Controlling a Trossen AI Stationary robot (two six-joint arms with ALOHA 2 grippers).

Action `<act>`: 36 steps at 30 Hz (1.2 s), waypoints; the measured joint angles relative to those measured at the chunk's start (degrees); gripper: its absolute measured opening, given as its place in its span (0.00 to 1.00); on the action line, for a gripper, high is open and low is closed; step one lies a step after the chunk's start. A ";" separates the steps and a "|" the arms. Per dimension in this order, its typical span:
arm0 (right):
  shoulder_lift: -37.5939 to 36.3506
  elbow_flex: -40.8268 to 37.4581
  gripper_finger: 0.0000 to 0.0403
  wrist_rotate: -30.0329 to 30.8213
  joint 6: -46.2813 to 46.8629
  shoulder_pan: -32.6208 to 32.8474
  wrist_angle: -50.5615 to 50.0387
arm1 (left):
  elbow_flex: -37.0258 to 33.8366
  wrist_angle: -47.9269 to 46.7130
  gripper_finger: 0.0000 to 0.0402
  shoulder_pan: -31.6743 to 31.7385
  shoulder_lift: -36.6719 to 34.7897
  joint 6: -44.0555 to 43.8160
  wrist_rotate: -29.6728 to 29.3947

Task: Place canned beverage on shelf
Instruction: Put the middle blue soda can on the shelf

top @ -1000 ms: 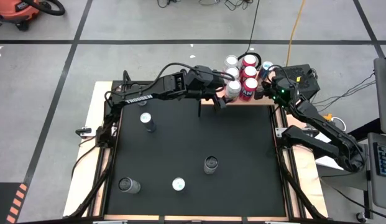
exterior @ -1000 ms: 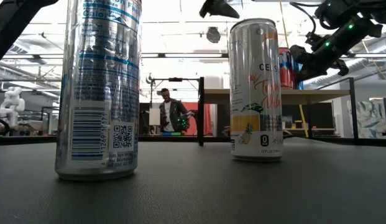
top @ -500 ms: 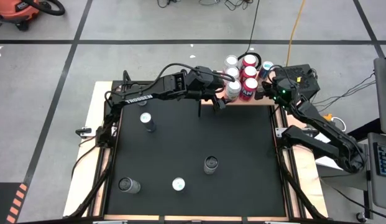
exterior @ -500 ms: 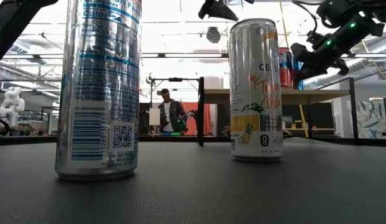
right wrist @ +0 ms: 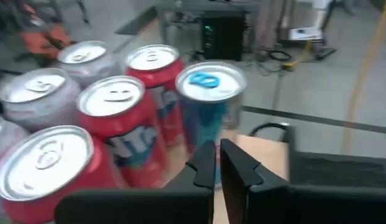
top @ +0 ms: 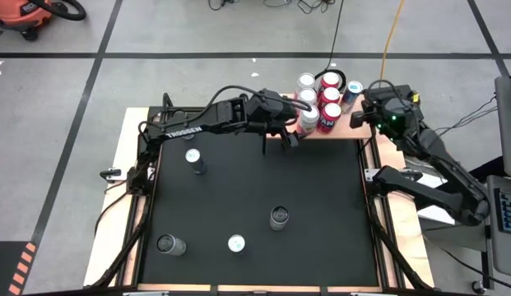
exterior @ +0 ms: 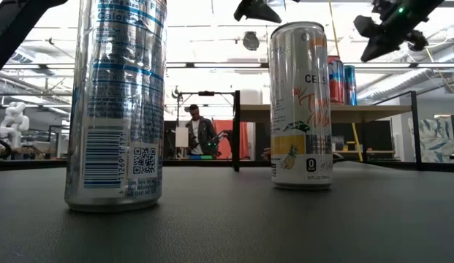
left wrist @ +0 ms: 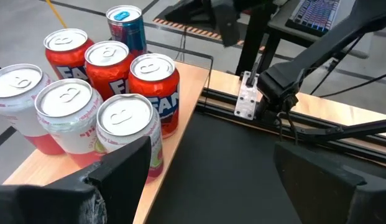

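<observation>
Shelf (left wrist: 186, 87) bearing seven cans: three red (left wrist: 154, 87), three pale (left wrist: 127, 134), one blue (left wrist: 125, 26). Left gripper (left wrist: 211, 180) fingers apart, empty; right gripper (right wrist: 217, 165) fingers together, empty.

You had three red cans (left wrist: 105, 59) with white lettering on the light-wood shelf (left wrist: 180, 99), a blue can (right wrist: 208, 112) with a blue tab, and pale pink-and-white cans (left wrist: 127, 130). Table mat (top: 255, 197) was black. Nearest can (exterior: 117, 102) was silver with blue print and a barcode.
</observation>
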 joint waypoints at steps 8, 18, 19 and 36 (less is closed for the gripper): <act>5.76 3.35 0.00 -1.36 -0.76 2.63 -2.45 | 0.00 0.00 0.85 0.02 0.00 0.48 0.00; 11.54 3.39 0.00 0.19 4.03 2.78 8.05 | 0.00 0.00 0.85 -0.12 0.00 0.17 0.02; 12.10 3.39 0.00 0.15 5.79 2.74 7.72 | 0.00 0.00 0.85 -0.17 0.00 0.15 0.00; 16.87 3.37 0.00 8.12 7.97 5.57 1.36 | 0.00 0.04 0.85 -1.36 0.00 0.55 0.02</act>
